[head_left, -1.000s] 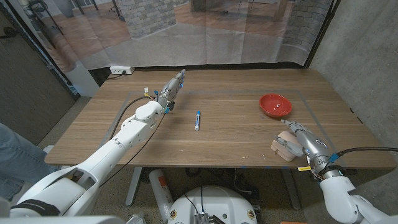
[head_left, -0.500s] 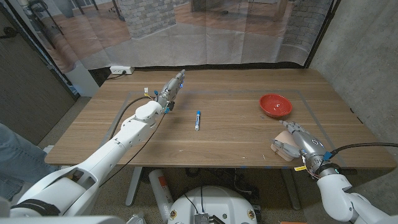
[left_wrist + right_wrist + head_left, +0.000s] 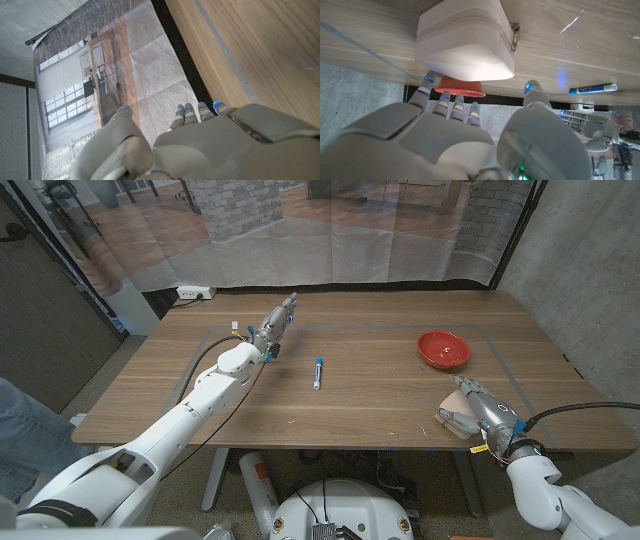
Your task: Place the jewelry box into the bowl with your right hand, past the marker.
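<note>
The pale pink jewelry box [image 3: 450,420] sits near the table's front right edge; in the right wrist view the jewelry box [image 3: 465,42] shows its metal clasp [image 3: 514,34]. My right hand [image 3: 482,412] is right beside it, fingers [image 3: 451,105] and thumb [image 3: 534,95] spread on either side, gripping nothing. The red bowl [image 3: 443,348] stands farther back, and the bowl [image 3: 460,90] shows just beyond the box. The blue-capped marker [image 3: 317,372] lies mid-table; the marker [image 3: 592,89] is also visible. My left hand [image 3: 274,326] hovers at the back left, fingers stretched out and empty.
A wooden table [image 3: 380,395] with tape lines carries everything. A curtain backdrop [image 3: 330,240] hangs behind it, with a power strip [image 3: 195,293] at the table's back left corner. A person's leg [image 3: 15,430] shows at the left edge. A concrete wall [image 3: 590,270] stands on the right.
My right hand and forearm have come down slightly, beside the box. The box, bowl, marker and left hand have stayed put.
</note>
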Controlling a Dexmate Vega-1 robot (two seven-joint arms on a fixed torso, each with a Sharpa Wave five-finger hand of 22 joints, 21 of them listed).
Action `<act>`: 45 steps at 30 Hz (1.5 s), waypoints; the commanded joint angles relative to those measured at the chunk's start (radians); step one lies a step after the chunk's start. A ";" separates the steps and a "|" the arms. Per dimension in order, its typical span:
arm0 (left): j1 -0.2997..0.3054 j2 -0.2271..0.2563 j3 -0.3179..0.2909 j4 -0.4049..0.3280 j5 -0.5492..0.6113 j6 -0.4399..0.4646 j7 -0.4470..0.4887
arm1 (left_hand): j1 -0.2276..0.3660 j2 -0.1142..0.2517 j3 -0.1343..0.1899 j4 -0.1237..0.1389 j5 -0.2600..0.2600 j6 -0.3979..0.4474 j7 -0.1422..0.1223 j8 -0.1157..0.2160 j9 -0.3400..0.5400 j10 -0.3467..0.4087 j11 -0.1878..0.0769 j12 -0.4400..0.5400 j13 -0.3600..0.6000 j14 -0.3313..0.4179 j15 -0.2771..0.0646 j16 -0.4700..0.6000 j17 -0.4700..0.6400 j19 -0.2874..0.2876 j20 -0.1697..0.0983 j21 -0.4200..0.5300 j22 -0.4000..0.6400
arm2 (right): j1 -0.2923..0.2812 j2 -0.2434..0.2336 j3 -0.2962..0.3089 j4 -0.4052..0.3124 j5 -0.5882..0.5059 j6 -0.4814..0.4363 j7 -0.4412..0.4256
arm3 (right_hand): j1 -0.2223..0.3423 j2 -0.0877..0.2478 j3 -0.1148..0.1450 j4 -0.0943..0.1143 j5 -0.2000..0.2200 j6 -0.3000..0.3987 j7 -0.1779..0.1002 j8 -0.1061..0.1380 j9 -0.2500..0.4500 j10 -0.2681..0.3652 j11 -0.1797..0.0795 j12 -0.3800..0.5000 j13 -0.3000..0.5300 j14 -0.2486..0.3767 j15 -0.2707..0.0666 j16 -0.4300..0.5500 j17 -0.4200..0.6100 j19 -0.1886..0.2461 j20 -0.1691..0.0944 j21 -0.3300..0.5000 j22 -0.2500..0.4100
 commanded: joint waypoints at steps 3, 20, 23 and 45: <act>-0.002 -0.002 -0.001 0.008 -0.001 0.004 0.005 | 0.002 0.010 -0.007 0.000 -0.002 0.007 0.002 -0.001 0.002 0.003 -0.002 -0.002 0.002 -0.001 -0.005 0.000 0.005 -0.010 -0.008 0.004 0.005 | 0.022 -0.054 -0.028 -0.019 0.042 -0.123 0.031 | 0.006 -0.013 -0.007 0.002 0.013 0.006 0.006 0.010 0.001 -0.004 0.010 0.003 0.004 0.009 0.007 0.006 0.003 0.012 0.006 -0.005 0.005; -0.020 -0.016 0.010 0.042 -0.002 0.009 -0.011 | 0.004 0.013 -0.009 0.000 -0.004 0.010 0.002 -0.001 0.002 0.004 -0.002 -0.002 0.002 0.000 -0.008 0.001 0.005 -0.012 -0.002 0.003 0.005 | 0.029 -0.103 -0.061 -0.038 0.111 -0.200 0.013 | 0.010 -0.015 -0.012 0.008 0.028 0.021 0.004 0.022 0.002 0.026 0.006 0.023 0.005 0.050 -0.013 0.019 0.004 0.065 0.002 0.000 0.008; -0.023 -0.017 0.012 0.046 -0.001 0.007 -0.014 | 0.004 0.013 -0.009 0.000 -0.004 0.010 0.001 -0.001 0.002 0.005 -0.003 -0.002 0.002 0.001 -0.007 0.001 0.005 -0.012 -0.001 0.003 0.005 | 0.036 -0.110 -0.069 -0.037 0.123 -0.207 0.006 | 0.012 -0.014 -0.012 0.008 0.031 0.022 0.004 0.023 0.002 0.034 0.002 0.027 0.005 0.058 -0.016 0.020 0.004 0.083 0.002 0.004 0.009; -0.029 -0.026 0.014 0.079 -0.007 0.005 -0.025 | 0.005 0.016 -0.012 0.000 -0.006 0.012 -0.001 -0.002 0.002 0.007 -0.005 -0.002 0.002 0.002 -0.007 0.002 0.005 -0.014 0.008 0.003 0.005 | 0.101 -0.178 -0.132 -0.010 0.204 -0.235 -0.053 | 0.099 0.014 0.012 0.003 0.055 0.094 -0.007 0.045 0.002 0.152 -0.032 0.074 0.008 0.211 -0.117 0.046 0.013 0.370 -0.074 0.059 0.008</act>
